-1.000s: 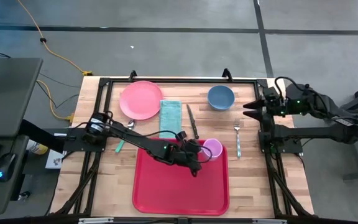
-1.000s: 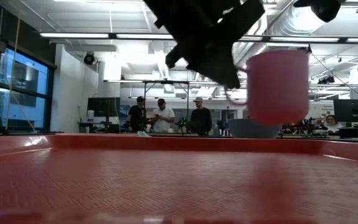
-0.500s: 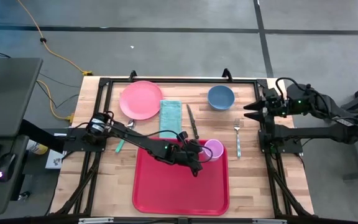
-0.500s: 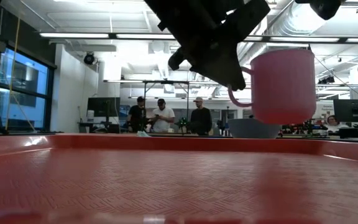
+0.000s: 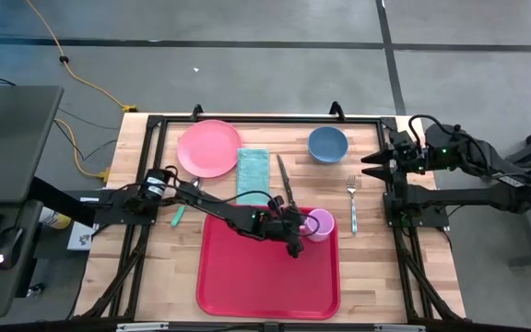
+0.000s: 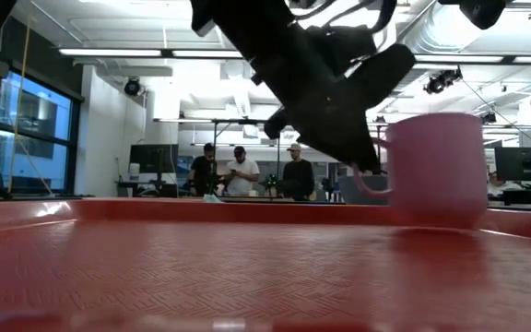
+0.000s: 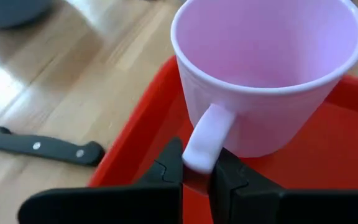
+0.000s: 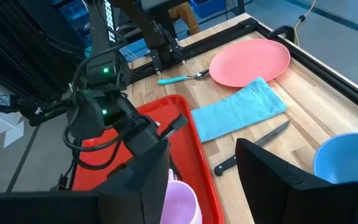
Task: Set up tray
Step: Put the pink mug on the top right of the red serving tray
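The red tray [image 5: 267, 272] lies at the table's near middle, and its floor fills the low view [image 6: 201, 277]. A pink cup [image 5: 319, 223] [image 6: 436, 171] [image 7: 266, 68] stands upright with its base on the tray's floor, in the far right corner. My left gripper [image 5: 295, 228] [image 7: 197, 168] reaches over the tray from the left and is shut on the cup's handle. My right gripper [image 5: 369, 164] [image 8: 210, 168] waits open above the table's right edge. My left gripper pinches the cup's handle [image 7: 207, 130] at its upper, outer part between the two fingers [image 7: 166, 171]. It comes slanting down from the table's left. The cup is upright, mouth up, with its base on the tray floor [image 7: 303, 174].
On the wood beyond the tray lie a black-handled knife [image 5: 286, 180] [image 7: 42, 146], a blue napkin [image 5: 252, 171], a round pink plate [image 5: 208, 148], a blue bowl [image 5: 327, 144], a fork [image 5: 352, 205] and a teal spoon [image 5: 181, 207]. People stand far behind the table [image 6: 238, 171].
My left gripper has moved down and a little toward the table's right, tipping more steeply, still shut on the handle. The pink cup, held clear above the tray a second ago, has come down onto the tray's floor at its far right corner.
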Available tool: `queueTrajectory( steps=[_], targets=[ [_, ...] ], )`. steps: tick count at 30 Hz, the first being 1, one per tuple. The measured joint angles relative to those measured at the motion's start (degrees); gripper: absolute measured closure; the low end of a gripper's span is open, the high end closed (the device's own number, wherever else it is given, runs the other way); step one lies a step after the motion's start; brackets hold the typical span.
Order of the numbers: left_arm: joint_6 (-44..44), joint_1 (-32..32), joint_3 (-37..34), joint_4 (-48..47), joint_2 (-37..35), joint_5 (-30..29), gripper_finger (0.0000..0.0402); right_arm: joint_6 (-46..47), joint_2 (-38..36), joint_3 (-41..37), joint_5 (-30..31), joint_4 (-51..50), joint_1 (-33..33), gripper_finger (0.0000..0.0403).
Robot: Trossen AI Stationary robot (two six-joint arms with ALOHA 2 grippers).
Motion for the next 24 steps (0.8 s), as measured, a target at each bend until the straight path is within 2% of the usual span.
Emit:
queueTrajectory(
  steps=[8,12,16,24],
  targets=[
    [-0.2,-0.1,0.2,0.8,1.9,2.5,0.0338,-0.3,0.0,0.0,0.0,-0.2,0.0,0.0238],
    [3.4,-0.1,0.2,0.9,1.7,3.2,0.0325,-1.1,0.0,0.0,-0.1,-0.5,0.0,0.0238],
    [9.0,-0.1,0.0,1.1,1.4,2.6,0.0287,-1.3,0.0,0.0,-0.2,-0.5,0.0,0.0237],
    [12.7,-0.1,0.0,2.7,1.0,2.2,0.0197,-1.5,0.0,0.0,-0.2,-1.3,0.0,0.0237]
  ],
)
